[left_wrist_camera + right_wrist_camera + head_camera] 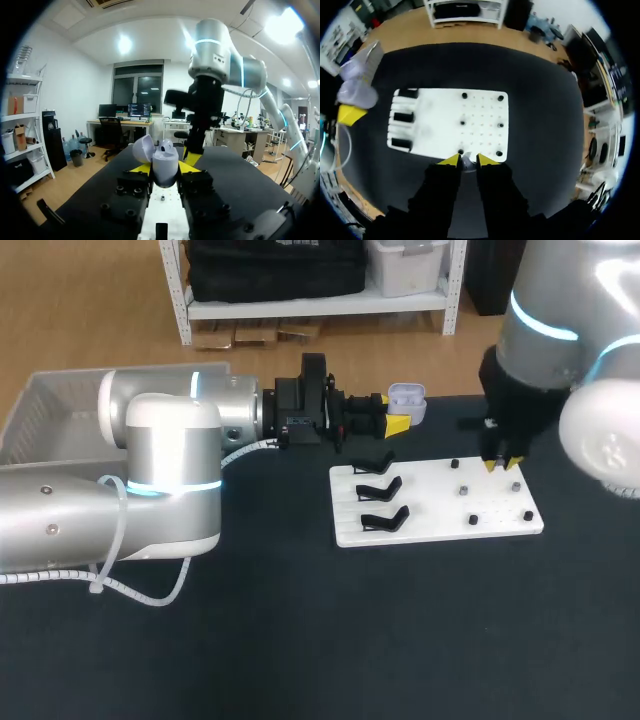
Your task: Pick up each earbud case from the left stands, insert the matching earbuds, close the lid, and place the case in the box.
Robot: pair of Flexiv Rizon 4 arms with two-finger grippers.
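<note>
The white board (435, 505) is seen lying flat on the dark table (300, 640). Three black stands (378, 489) are lined up along its left part, and none of them carries a case. Small dark studs (463, 490) are spread over its right part (whether earbuds sit on them cannot be made out).

The right gripper (468, 160) is held low, pointing straight down, at the board's far edge beside one stud. Its yellow fingers are drawn close together and are clenched on a small pale earbud (466, 164), which is touched from both sides.

Just beyond the board's far left corner, the left gripper (392, 410) is held level, pointing across toward the right arm. A pale earbud case (165, 169) is grasped between its fingers and is kept upright above the table, with its lid swung open.

Farthest off, at the table's far left, a grey plastic box (45, 400) is seen behind the left arm, well apart from the case.
</note>
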